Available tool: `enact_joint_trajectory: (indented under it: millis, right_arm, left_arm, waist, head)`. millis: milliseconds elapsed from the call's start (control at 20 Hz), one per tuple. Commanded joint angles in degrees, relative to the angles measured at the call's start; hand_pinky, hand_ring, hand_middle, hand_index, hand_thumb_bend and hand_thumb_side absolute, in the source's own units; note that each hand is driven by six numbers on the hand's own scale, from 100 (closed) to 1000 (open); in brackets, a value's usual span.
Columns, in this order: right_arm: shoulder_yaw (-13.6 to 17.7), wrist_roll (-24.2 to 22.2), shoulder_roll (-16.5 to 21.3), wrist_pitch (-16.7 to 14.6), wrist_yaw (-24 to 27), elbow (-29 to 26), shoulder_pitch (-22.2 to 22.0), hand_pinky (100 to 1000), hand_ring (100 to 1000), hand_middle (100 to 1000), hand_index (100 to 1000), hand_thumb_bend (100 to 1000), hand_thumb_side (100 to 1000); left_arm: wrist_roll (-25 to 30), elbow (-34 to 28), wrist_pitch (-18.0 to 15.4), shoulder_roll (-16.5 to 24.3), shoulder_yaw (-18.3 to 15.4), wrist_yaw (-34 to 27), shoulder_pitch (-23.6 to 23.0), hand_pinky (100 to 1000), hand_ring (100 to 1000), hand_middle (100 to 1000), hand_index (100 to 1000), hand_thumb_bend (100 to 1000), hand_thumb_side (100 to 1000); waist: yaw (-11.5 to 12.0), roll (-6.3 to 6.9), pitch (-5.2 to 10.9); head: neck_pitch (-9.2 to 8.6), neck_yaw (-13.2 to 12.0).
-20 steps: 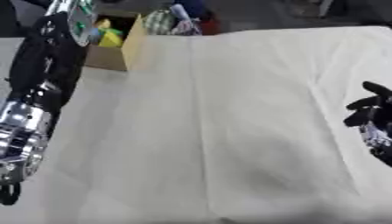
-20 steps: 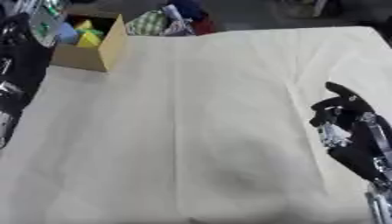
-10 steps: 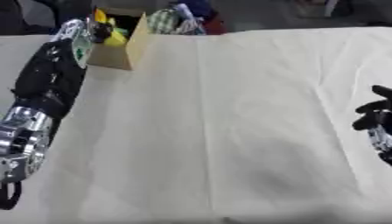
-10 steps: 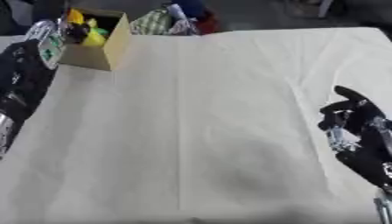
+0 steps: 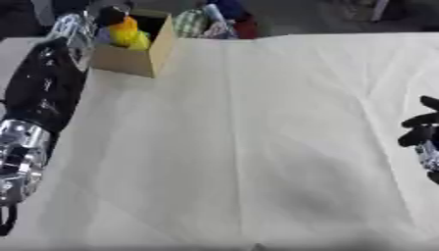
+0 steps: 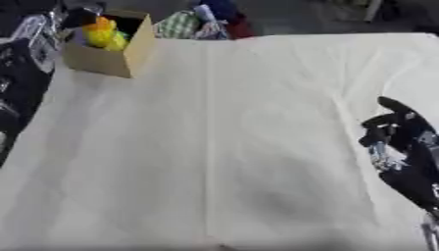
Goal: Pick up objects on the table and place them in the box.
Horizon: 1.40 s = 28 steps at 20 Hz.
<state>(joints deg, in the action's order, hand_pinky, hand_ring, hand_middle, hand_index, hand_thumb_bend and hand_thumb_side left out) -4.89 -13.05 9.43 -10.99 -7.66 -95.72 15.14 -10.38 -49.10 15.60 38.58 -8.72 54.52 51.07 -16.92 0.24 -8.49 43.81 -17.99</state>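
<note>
The left arm [image 5: 43, 93] is at the box [image 5: 133, 46], whose yellow object [image 5: 127, 33] sits just right of the left hand [image 5: 73, 27]; its fingers cannot be made out. The right hand [image 6: 399, 135] rests far right on the cloth [image 5: 249, 137], fingers open, empty.

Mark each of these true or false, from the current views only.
1. The brown cardboard box stands at the far left of the cream cloth-covered table. True.
2. The box is empty. False: a yellow object sits inside it.
3. The robot's right hand is over the box. False: it shows at the right edge, far from the box.
4. The robot's left arm reaches up the left side toward the box. True.
5. A red mug stands mid-table. False: no such mug shows.
</note>
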Motion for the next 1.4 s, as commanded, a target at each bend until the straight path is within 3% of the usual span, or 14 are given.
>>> enact_joint_trajectory:
  millis: [50,150,350,600,800,1000,1200,1400]
  right_arm:
    - [0.7,0.4,1.2,0.1,-0.3,-0.5,0.3,567,544,607,910,100,445]
    - [0.7,0.5,1.2,0.1,-0.3,-0.6,0.2,567,544,607,911,100,446]
    - [0.9,0.6,1.2,0.1,-0.4,-0.7,0.2,566,543,607,912,100,447]
    - [1.0,0.8,1.1,0.1,-0.3,-0.8,0.4,566,542,607,914,100,448]
    - [0.8,0.6,0.7,0.1,-0.2,-1.0,0.6,566,543,607,915,100,450]
    - [0.8,0.8,0.5,0.1,0.0,-1.2,0.8,565,543,607,917,100,452]
    - [0.5,0.7,0.2,0.0,0.2,-1.3,0.9,563,543,606,918,100,452]
    - [0.5,0.9,0.1,0.1,0.3,-1.3,1.0,562,542,606,919,100,452]
  left_arm:
    - [-0.9,-9.5,-2.7,5.6,-0.9,-7.0,-1.5,744,749,798,930,351,488]
    - [-1.7,-14.9,-4.3,7.7,-1.3,-12.8,-4.6,735,741,788,921,310,442]
    - [-5.0,-27.3,-7.3,9.5,-3.7,-26.6,-13.3,701,702,740,864,205,434]
    - [-10.9,-42.2,-11.3,4.0,-6.8,-41.8,-26.3,685,684,709,853,123,491]
    - [-11.8,-51.4,-15.1,-3.5,-6.8,-45.8,-34.6,677,675,698,843,100,548]
    - [-10.3,-56.2,-17.9,-10.3,-6.5,-49.2,-41.4,672,670,690,845,100,622]
    - [-9.7,-57.3,-18.7,-15.4,-6.2,-51.4,-45.1,670,669,690,845,100,669]
    - [-8.6,-56.9,-19.3,-18.4,-5.1,-52.9,-45.8,667,660,670,837,100,694]
  waist:
    - [0.6,0.07,1.82]
    - [1.3,0.12,1.94]
    - [2.4,0.13,1.84]
    - [3.4,0.1,1.45]
    - [3.7,-0.11,1.13]
    - [4.0,-0.07,0.86]
    - [4.2,-0.13,0.59]
    - [4.1,-0.26,0.28]
  head:
    - [0.23,0.3]
    - [0.29,0.6]
    - [0.16,0.8]
    - [-0.22,1.8]
    - [-0.73,1.8]
    - [-0.56,1.1]
    - [-0.21,0.8]
    - [0.26,1.0]
